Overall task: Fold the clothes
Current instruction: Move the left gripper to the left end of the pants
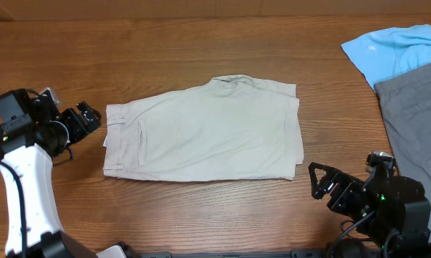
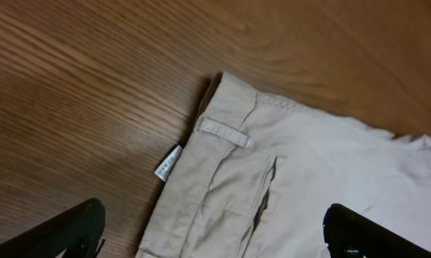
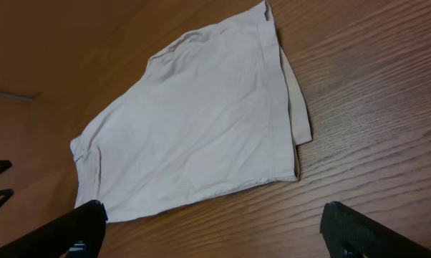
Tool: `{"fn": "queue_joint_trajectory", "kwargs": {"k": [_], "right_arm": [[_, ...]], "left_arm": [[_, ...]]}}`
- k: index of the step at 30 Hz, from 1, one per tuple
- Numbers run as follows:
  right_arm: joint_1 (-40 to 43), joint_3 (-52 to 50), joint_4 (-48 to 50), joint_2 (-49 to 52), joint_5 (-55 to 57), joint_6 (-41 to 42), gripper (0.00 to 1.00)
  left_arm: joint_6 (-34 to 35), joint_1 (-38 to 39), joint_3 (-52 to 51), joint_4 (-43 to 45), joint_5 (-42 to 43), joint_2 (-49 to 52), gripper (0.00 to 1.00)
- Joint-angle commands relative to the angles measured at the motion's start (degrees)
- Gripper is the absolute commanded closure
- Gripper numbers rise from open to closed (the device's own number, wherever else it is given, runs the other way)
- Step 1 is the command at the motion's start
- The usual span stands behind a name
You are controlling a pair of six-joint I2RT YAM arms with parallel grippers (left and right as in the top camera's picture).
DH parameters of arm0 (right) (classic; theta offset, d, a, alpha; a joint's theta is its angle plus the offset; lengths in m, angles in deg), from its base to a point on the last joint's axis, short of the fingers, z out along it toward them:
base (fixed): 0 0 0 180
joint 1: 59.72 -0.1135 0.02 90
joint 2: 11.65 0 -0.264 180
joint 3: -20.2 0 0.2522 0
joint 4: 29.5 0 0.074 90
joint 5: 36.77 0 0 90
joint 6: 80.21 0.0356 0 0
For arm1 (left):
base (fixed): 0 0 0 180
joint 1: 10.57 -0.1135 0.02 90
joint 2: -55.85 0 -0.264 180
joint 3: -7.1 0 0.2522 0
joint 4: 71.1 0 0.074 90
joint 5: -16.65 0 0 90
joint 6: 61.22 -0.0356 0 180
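So, left arm: at 9 o'clock of the shorts, left gripper (image 1: 94, 118) aimed at the waistband, fingers spread apart, holding nothing.
Right arm: at 4 o'clock of the shorts, right gripper (image 1: 314, 180) near the hem corner, fingers apart, clear of the cloth.
Shorts: light beige cotton shorts (image 1: 201, 132) flat mid-table on the brown wooden table (image 1: 201, 43), waistband at 9, hems at 3.
Left wrist view: small white tag (image 2: 167, 163) poking out past the waistband edge, beside the belt loop (image 2: 223, 131) and welt pocket (image 2: 267, 190); sharper than overhead.
Right wrist view: under layer (image 3: 298, 107) sticking out past the top hem.
Overhead only: light blue shirt (image 1: 391, 46) at 2 o'clock, grey trousers (image 1: 416, 122) at 3, touching it.
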Motion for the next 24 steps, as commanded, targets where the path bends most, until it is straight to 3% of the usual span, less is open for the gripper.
{"fn": "queue_joint_trajectory", "kwargs": {"k": [1, 20, 24], "right_arm": [[-0.22, 0.83, 0.35, 0.00, 0.81, 0.37, 0.00], [-0.22, 0.83, 0.35, 0.00, 0.81, 0.37, 0.00], [-0.22, 0.83, 0.35, 0.00, 0.81, 0.37, 0.00]], "left_arm": [[-9.57, -0.15, 1.09, 1.49, 2.67, 3.52, 0.00], [-21.40, -5.95, 1.09, 4.81, 19.78, 25.81, 0.00], [-22.16, -6.91, 1.09, 4.09, 20.11, 27.96, 0.00]]}}
